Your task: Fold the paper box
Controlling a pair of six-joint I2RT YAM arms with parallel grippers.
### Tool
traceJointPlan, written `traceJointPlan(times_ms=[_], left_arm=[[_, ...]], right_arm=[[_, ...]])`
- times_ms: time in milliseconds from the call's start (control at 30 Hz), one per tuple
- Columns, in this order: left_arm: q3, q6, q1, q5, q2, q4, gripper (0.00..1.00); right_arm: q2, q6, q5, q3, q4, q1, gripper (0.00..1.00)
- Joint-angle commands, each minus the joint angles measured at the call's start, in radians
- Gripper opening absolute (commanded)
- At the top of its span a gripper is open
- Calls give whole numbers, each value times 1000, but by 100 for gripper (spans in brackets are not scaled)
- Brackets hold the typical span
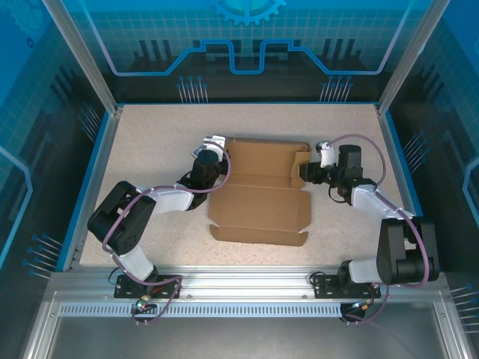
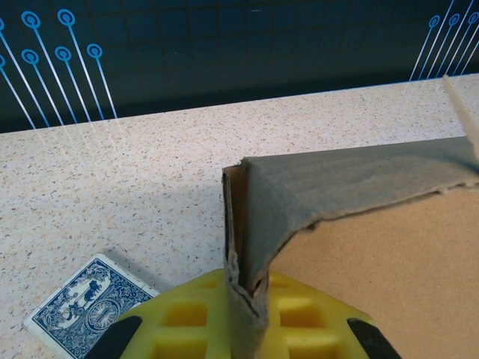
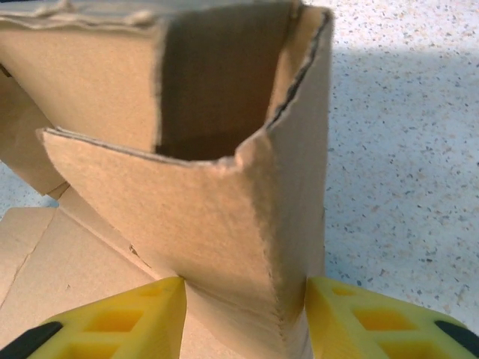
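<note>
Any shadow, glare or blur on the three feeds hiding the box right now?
Top view: even light, sharp, no glare on the box. Left wrist: the box's raised side is shaded, card pack sharp. Right wrist: box corner dark inside, its shadow on the table; no glare.

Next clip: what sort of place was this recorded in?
Probably a purpose-built robot work cell, not a home: an aluminium frame and blue circuit-patterned panels enclose a speckled table. The left arm and right arm are bolted to a rail and handle a paper box.
</note>
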Motion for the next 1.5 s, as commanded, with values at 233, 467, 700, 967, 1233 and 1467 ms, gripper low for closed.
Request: traceJointPlan(times_ms=[233,467,700,967,1233,1467], left_arm=[[-5,-19,3,26,-47,23,0],[-3,-20,2,29,-46,23,0],[-3,-23,2,32,-45,21,0],[-1,-23,3,35,-45,20,0],[-4,-24,2,37,-42,22,0],[-4,-23,2,34,-42,22,0]], right_arm=[[-4,-44,4,35,26,28,43],[-23,-79,-51,30,57,37,45],[-48,-68,0,22,75,47,47],[-24,47,287,60,38,103,46],[-8,56,437,69,50,168,39],[28,84,590,101,0,213,35]])
